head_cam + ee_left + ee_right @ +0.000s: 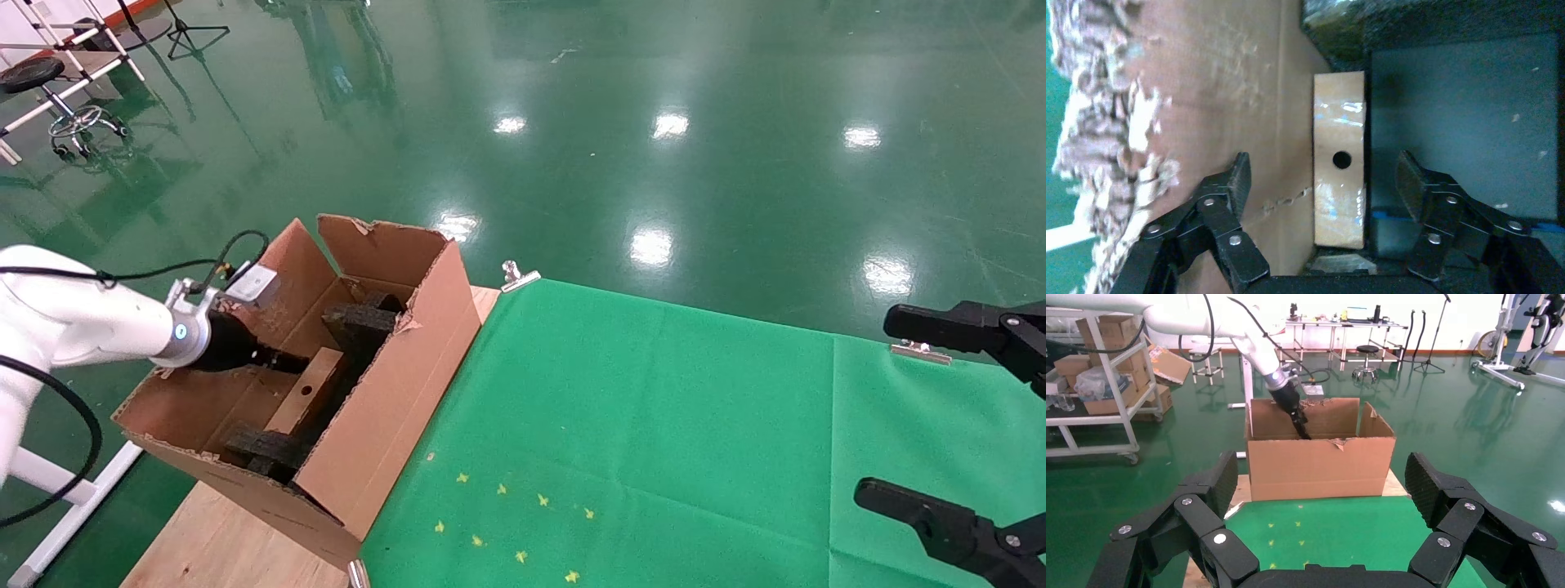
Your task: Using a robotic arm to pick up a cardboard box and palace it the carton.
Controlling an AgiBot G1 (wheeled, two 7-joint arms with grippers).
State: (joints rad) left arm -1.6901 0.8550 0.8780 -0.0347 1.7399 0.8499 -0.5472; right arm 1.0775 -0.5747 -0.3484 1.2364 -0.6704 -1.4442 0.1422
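Both fingers of left gripper [1324, 177] were spread clear of box [1340, 160] inside carton [384, 425]; withdrawing could snag foam [359, 322]; right gripper [1321, 496] open, parked

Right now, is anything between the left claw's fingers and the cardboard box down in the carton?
Nothing. In the left wrist view the left claw is open, the cardboard box framed between its fingers with clear gaps on both sides, inside the carton.
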